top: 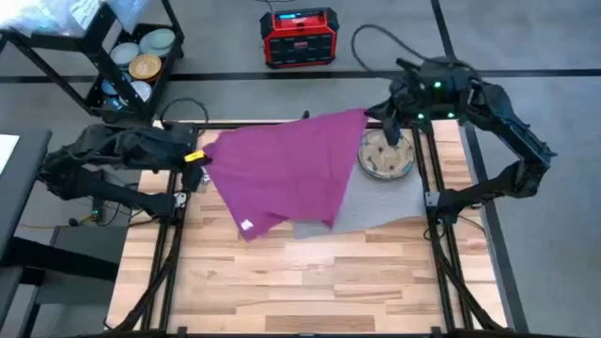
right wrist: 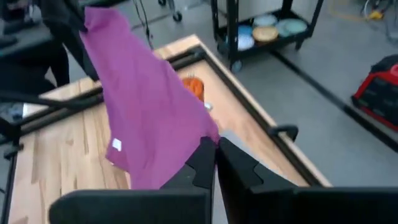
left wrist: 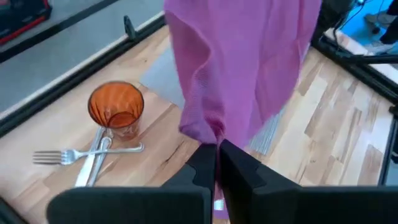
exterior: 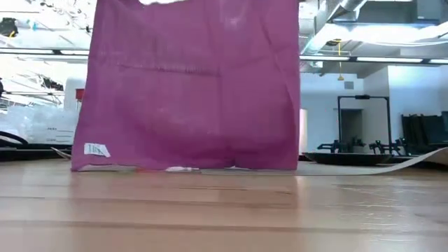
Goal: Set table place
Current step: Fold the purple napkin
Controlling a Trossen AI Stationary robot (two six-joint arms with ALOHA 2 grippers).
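Across the upper middle of the high view, the magenta napkin (top: pixel 291 174) hangs stretched between both arms, one corner pinched by the left hand (top: pixel 194 158) at its left edge and the opposite corner pinched by the right hand (top: pixel 376 120) at the upper right. Both wrist views show dark fingers (left wrist: pixel 208 165) pressed together on cloth. The napkin's lower edge brushes the worktop (top: pixel 310 282), as the low view shows, and drapes over the grey mat (top: pixel 380 211). The patterned plate (top: pixel 386 155) sits on the mat's upper right part, just below the right hand. The orange cup (left wrist: pixel 116 107), fork (left wrist: pixel 74 154) and another steel piece lie in the left part of the left wrist view, beside the mat and partly hidden under the cloth from above.

The main risk, as I judge it, is the trailing cloth: lowered or swung carelessly, it could drag the cutlery or tip the cup. An uneven release would leave the napkin crumpled over the plate rather than flat.
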